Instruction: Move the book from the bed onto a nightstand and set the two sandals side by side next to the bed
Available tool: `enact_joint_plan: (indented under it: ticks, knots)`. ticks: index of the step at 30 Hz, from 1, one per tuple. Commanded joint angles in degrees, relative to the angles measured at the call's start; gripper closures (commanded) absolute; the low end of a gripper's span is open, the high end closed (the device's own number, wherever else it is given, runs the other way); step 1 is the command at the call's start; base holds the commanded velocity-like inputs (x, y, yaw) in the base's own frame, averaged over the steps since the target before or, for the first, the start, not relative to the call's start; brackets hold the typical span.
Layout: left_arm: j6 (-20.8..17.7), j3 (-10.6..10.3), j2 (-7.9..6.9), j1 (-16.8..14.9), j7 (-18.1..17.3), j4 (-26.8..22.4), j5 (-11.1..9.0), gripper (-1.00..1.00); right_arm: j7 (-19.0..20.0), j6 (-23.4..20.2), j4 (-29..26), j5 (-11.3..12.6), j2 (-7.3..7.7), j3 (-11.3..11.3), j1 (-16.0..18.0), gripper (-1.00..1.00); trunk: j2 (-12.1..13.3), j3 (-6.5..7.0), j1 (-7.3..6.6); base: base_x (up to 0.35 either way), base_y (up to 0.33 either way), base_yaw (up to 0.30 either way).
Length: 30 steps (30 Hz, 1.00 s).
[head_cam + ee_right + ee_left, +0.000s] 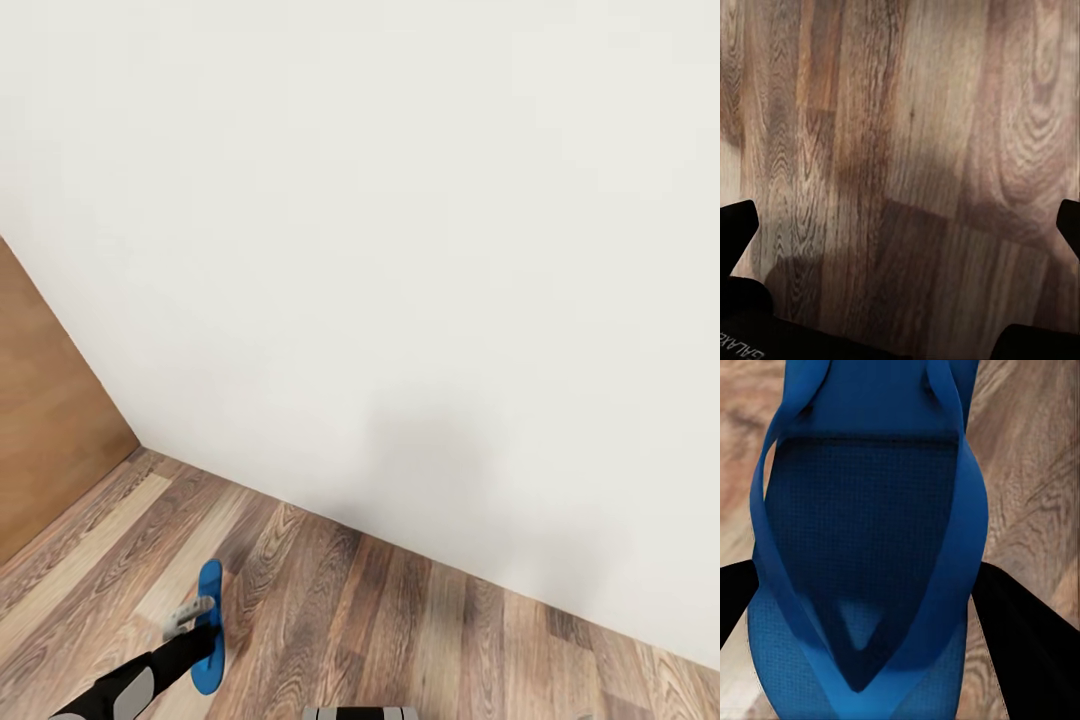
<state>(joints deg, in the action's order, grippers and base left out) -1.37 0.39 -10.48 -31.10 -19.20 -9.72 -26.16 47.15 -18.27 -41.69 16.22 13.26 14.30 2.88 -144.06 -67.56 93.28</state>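
**Blue sandal in our left gripper, close to the bedroom wall**

We face a plain white wall (400,250) that takes up most of the head view, meeting the wood-plank floor (380,620) along a slanting line. A faint grey shadow lies on the wall just above that line. At the left edge a brown wooden panel (45,420) stands against the wall, reaching down to the floor.

Low in the head view, our left arm (130,685), black with pale grey joints, reaches in from the bottom corner. The left gripper (195,620) sits against a bright blue sandal (208,635), which points lengthwise toward the wall, over the planks near the brown panel. We cannot tell from here whether the sandal touches the floor or hangs just above it.

In the left wrist view the sandal (870,555) lies between the two black fingers (1027,637), its thin blue straps meeting in a V over the dark textured sole, with the planks behind it. The fingers sit against either side of the sole, so the gripper is closed on the sandal.

In the right wrist view we look at bare planks (915,150) with a soft shadow across them. The right gripper (904,225) stands wide apart, its black fingertips (739,225) at the picture's two edges, nothing between them.
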Motion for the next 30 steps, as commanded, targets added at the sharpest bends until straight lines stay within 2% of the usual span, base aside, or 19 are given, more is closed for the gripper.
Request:
enact_joint_plan:
  ticks: [1, 7, 24, 30]
  knots:
    - [-0.1, 0.0, 0.01, 0.0, -0.2, 0.0, -0.2, 1.00, 0.1, 0.0, 0.1, 0.4, -0.02, 0.1, 0.0, -1.00, 0.0, 0.19, -0.03, 0.000, 0.000, 0.000]
    - [-0.1, 0.0, 0.43, 0.0, -0.1, 0.0, -0.2, 1.00, 0.1, 1.9, 0.6, 0.3, -0.05, 0.1, 0.0, -1.00, 0.1, 1.51, -0.19, 0.000, 0.000, 0.000]
    - [-0.2, 0.0, 0.89, 0.0, 0.0, 0.1, -0.3, 1.00, 0.1, 2.2, 0.7, 0.3, -0.05, 0.1, 0.0, -1.00, 0.3, 5.28, -0.63, 0.000, 0.000, 0.000]
    - [-0.2, 0.0, 1.50, 0.0, 0.1, 0.1, -0.3, 1.00, 0.1, 2.2, 0.7, 0.3, -0.04, 0.1, 0.0, -1.00, 0.4, 6.61, -0.78, 0.000, 0.000, 0.000]
